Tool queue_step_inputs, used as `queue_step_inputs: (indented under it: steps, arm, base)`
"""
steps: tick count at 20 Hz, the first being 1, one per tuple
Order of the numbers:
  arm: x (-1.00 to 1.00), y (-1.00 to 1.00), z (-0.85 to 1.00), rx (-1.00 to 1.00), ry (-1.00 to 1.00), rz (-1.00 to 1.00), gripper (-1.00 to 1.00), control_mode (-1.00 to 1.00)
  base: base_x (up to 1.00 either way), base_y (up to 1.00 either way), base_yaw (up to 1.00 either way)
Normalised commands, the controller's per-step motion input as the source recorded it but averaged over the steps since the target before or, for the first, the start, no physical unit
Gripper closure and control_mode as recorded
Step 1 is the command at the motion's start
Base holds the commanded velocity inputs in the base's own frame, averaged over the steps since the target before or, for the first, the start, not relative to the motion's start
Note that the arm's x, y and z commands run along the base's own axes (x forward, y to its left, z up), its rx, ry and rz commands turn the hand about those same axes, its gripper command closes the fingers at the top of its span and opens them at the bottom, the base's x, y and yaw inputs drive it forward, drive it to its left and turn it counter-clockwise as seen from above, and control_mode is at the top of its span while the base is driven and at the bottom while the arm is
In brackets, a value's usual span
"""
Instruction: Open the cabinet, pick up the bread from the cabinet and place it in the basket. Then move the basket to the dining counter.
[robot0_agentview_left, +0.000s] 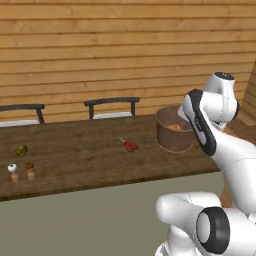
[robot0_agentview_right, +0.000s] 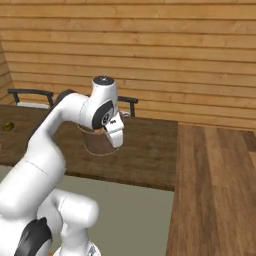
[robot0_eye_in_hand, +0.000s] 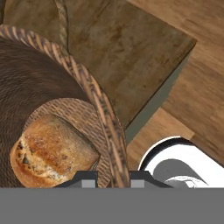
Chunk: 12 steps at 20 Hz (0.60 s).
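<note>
The arm rises from 5 o'clock in the left base view, elbow bent, the gripper (robot0_eye_in_hand: 113, 178) pinched nearly closed on the basket (robot0_eye_in_hand: 98, 98) rim.

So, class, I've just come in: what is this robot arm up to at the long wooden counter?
The robot's claw is shut on the rim of the basket, one fingertip inside the wall and one outside. The bread already lies on the basket's floor. The basket sits on the dining counter, near its end by the wooden floor. Further along the counter lie red scissors and two small shakers.
</note>
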Motion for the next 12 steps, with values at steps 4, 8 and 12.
queue_step_inputs:
  steps: [4, 8, 12]
  arm:
    - [1.0, -0.19, -0.95, -0.11, 0.08, -0.05, 1.0, -1.0]
    - [0.99, -0.33, -0.77, 0.0, 0.12, -0.03, 1.0, -1.0]
    - [0.99, -0.18, -0.51, 0.0, 0.02, 0.0, 1.0, -1.0]
  base:
    - [0.0, 0.0, 0.0]
    - [0.0, 0.0, 0.0]
    - [0.0, 0.0, 0.0]
